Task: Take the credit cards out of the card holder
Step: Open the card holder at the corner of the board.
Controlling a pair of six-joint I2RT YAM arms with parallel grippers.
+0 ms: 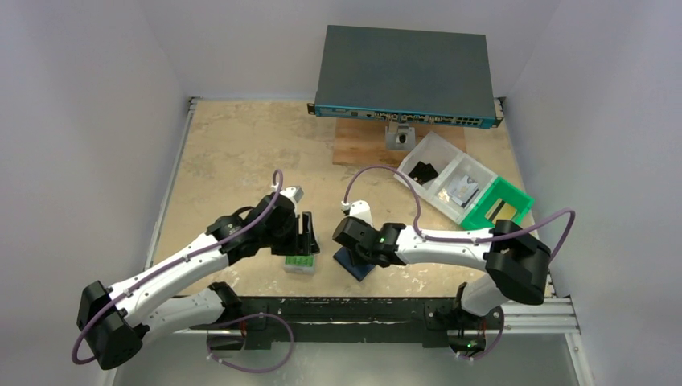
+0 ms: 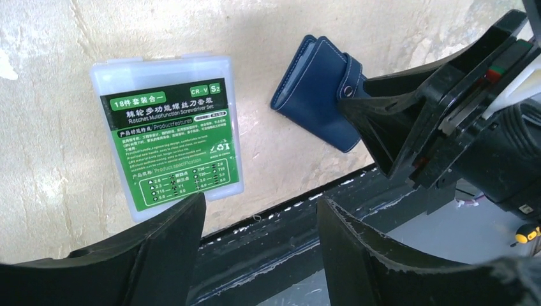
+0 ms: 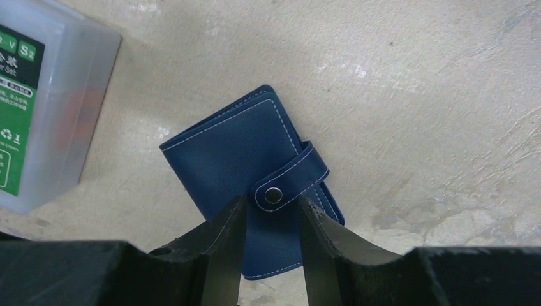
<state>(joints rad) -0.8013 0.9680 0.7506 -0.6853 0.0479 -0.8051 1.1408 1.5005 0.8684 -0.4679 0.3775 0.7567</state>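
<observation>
Even light; card holder sharp (soft shadows).

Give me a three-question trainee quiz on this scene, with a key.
1. True or false: the snap tab of the card holder is fastened.
2. Which gripper's fingers stand over the card holder? A left B right C neither
3. Fill in: the plastic case beside the card holder bears a ____ label.
Key: 1 true; 2 B, the right gripper; 3 green.
</observation>
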